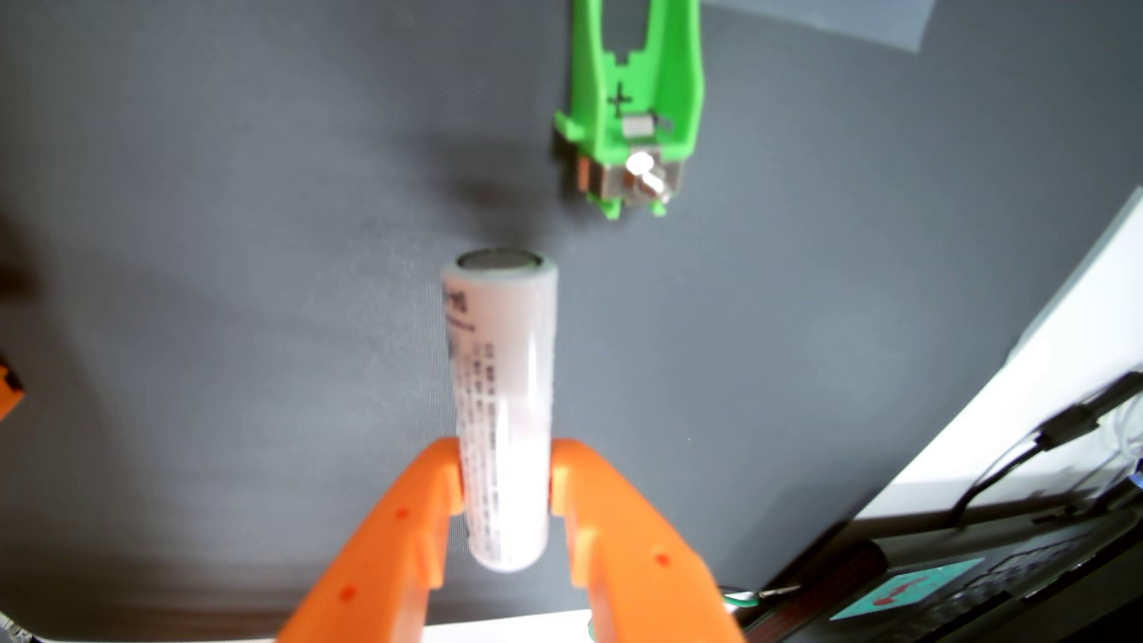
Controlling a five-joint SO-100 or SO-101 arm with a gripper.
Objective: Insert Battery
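One white cylindrical battery (502, 408) is pinched between the two orange plastic fingers of my gripper (506, 488), lifted over the grey mat (216, 278), so the pickup looks done, with the empty green plastic holder (637, 93) just ahead awaiting insertion.

The wrist view looks steeply down, close over the pincer (506, 488), onto the grey mat (216, 247).

Orange plastic fingers (396, 544), dimpled.
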